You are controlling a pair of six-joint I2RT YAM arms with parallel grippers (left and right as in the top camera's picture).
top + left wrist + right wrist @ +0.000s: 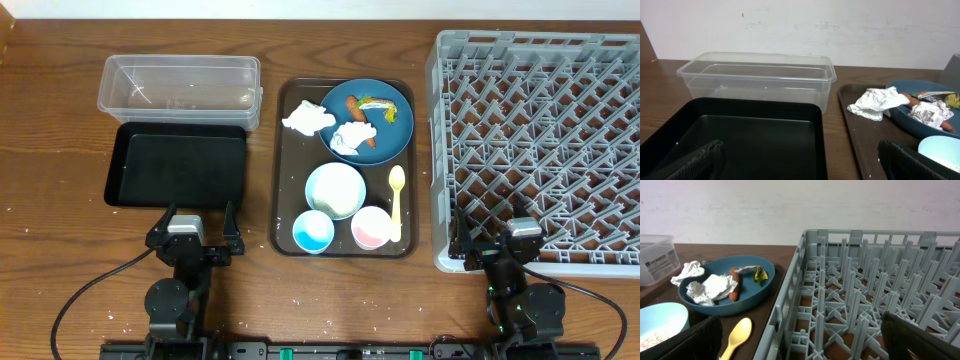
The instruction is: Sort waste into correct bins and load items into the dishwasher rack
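Resting near the bench's front edge, the left gripper (198, 220) and right gripper (500, 238) both stand spread wide, holding nothing. Crumpled white paper napkins (352, 137), a small orange-brown sausage (352, 103) and a green-yellow wrapper (380, 103) lie on or against the round dark-blue plate (396, 130) mid-bench, between the clear rectangular plastic tub (180, 80), shallow black rectangular tray (178, 165) and large grey plastic crate (540, 140).

You are looking at what is reading as a robotics lab bench staged for dish sorting. A wooden counter (50, 150) is sitting against a bare white wall (850, 30). Black cables (90, 283) are trailing across it, and a rack (540, 130), tub (180, 85), black tray (178, 165) and brown tray (290, 160) are lying in neat order.
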